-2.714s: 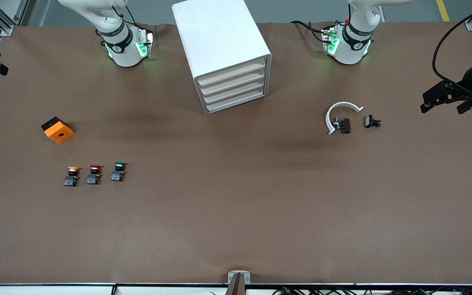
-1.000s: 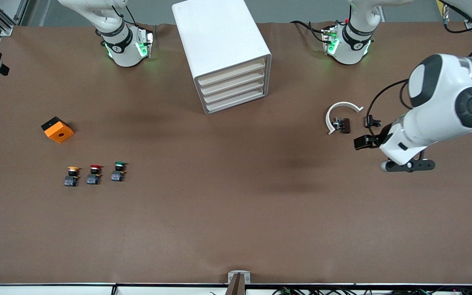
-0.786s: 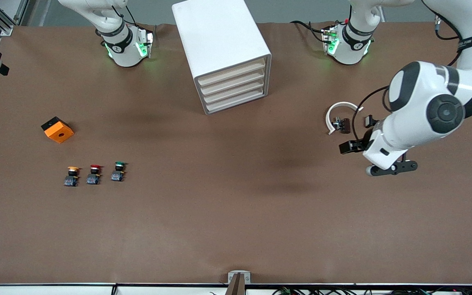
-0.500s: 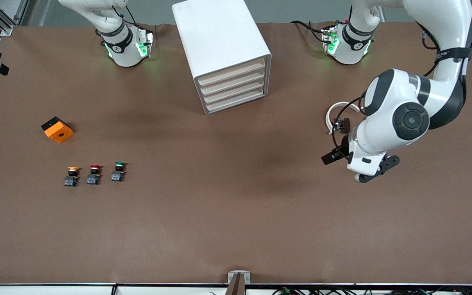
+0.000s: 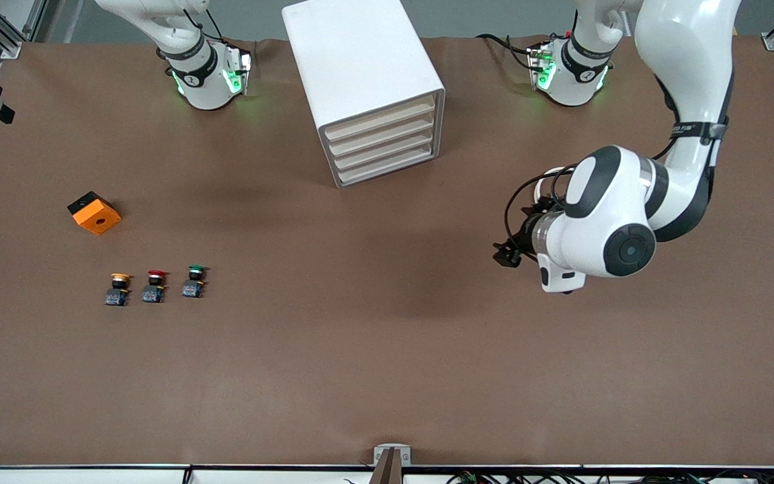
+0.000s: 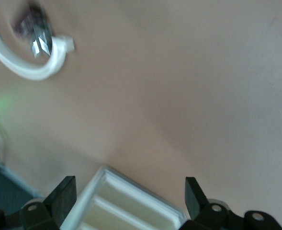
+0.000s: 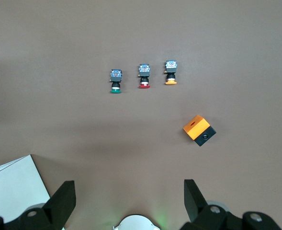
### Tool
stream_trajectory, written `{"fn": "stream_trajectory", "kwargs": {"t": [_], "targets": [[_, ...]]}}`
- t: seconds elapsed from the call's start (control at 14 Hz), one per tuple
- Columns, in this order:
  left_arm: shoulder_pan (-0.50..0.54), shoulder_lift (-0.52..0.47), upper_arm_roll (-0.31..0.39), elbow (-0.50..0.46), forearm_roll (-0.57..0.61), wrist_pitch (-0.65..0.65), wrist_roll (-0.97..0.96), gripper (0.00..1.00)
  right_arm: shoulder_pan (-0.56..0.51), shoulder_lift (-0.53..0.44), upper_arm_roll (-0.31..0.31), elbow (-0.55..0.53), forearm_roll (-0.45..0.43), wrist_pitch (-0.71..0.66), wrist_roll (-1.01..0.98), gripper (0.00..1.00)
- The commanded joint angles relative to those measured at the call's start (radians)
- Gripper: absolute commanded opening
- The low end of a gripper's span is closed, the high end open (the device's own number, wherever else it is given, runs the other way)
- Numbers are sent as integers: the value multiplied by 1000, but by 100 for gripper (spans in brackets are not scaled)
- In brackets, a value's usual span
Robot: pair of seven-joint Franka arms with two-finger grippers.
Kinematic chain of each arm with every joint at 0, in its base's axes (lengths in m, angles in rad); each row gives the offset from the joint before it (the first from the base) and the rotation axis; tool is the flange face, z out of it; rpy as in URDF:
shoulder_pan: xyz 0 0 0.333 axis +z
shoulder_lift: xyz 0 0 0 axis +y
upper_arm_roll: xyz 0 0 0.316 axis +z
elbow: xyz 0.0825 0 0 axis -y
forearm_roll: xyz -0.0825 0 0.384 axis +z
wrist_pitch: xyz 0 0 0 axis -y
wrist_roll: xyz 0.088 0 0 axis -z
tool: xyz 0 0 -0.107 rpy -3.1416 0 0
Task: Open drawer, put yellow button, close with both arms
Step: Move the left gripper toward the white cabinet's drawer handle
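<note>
The left gripper point(image 5: 502, 255) hangs with jaws wide apart and empty over bare brown worktop point(image 5: 373, 349) between the boxy white cabinet point(image 5: 363, 87) and the curved white plastic clip point(image 6: 33, 67); its shallow cream-fronted top drawer point(image 5: 380, 121) is shut and angled, so a skewed approach could nudge the cabinet instead of catching the front. The right gripper point(image 7: 126, 201) waits high, jaws also spread and empty. The small yellow-capped push button point(image 5: 117, 288) sits near the right arm's end, just beside the red-capped button point(image 5: 154, 286), an easy mix-up or knock.

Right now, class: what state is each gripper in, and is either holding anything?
Left gripper: open, holding nothing, over bare table near the cabinet.
Right gripper: open, holding nothing, waiting.
</note>
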Motion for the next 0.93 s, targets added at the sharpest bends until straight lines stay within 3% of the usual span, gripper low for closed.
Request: {"fn": "stream_trajectory", "kwargs": {"t": [0.0, 0.29, 0.86], "targets": [[-1, 62, -1, 46, -152, -34, -186, 100, -10, -25, 12, -20, -17, 3, -6, 100], [-19, 140, -3, 46, -249, -136, -415, 100, -10, -23, 12, -20, -40, 6, -51, 100], [-60, 214, -3, 30, -396, -402, -674, 100, -10, -23, 12, -20, -40, 1, -52, 100]]}}
